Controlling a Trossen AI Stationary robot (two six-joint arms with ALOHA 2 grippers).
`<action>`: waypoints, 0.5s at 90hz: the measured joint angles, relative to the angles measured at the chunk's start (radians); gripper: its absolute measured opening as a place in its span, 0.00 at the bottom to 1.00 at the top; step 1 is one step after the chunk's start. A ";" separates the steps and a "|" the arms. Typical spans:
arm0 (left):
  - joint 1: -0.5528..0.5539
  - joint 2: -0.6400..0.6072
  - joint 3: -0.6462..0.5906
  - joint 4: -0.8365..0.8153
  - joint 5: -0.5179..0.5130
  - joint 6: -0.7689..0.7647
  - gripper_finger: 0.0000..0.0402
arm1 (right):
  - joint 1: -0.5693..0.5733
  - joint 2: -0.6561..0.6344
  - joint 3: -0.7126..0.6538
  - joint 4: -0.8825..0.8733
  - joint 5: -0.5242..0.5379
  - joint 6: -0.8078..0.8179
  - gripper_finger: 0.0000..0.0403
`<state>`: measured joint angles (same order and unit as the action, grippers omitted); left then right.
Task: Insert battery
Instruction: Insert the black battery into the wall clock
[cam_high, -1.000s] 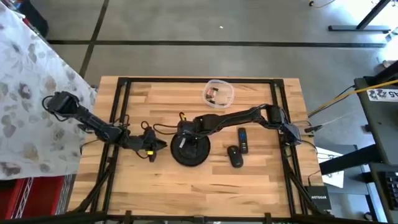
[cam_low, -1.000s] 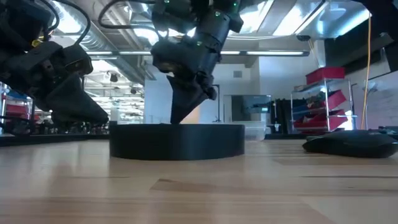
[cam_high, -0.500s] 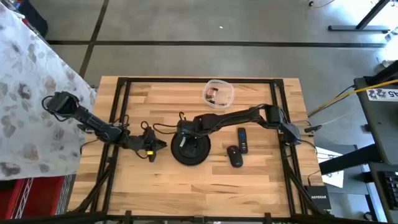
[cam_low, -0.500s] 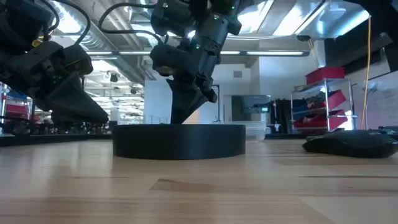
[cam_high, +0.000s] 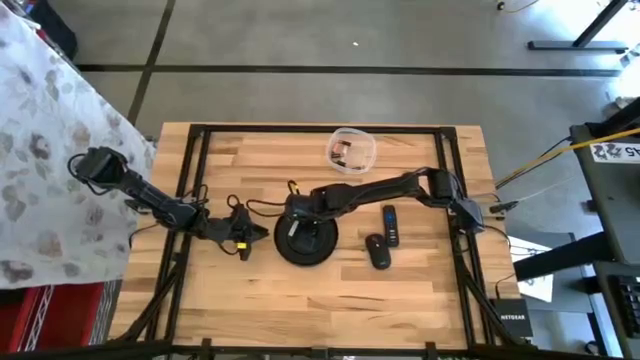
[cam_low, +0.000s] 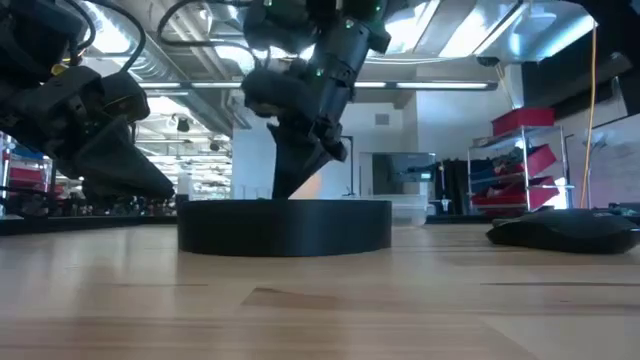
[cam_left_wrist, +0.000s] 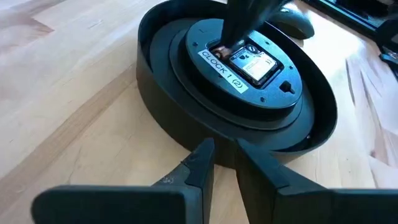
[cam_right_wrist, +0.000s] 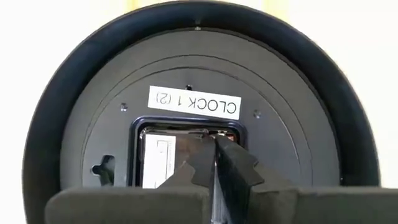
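While the remote (cam_high: 378, 251) and a computer mouse (cam_high: 390, 225) lie toward the worktop's right edge, the clock (cam_high: 306, 240) rests face down mid-table. Right gripper (cam_right_wrist: 215, 163), fingers pressed together, dips into its battery bay. Left gripper (cam_left_wrist: 224, 163), nearly closed and empty, sits just beside the clock's rim. A plastic container (cam_high: 351, 150) stands near the far edge.

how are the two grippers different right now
The right gripper is down over the clock's back, fingertips at the battery compartment; the left gripper waits on the table beside the clock, touching nothing. The right one points down, the left lies low. Both look shut.
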<state>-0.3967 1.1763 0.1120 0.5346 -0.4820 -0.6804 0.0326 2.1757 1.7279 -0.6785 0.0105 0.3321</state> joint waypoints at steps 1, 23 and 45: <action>0.000 0.000 0.000 0.000 0.000 0.000 0.12 | -0.001 -0.004 0.000 0.001 0.001 0.000 0.00; 0.000 0.000 0.000 0.000 0.000 0.001 0.12 | -0.009 0.014 0.002 -0.026 -0.004 0.002 0.00; 0.000 0.000 0.000 0.001 0.000 0.000 0.12 | -0.007 0.021 -0.006 -0.004 -0.029 0.003 0.00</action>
<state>-0.3966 1.1763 0.1120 0.5355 -0.4820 -0.6800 0.0254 2.1967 1.7218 -0.6824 -0.0189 0.3355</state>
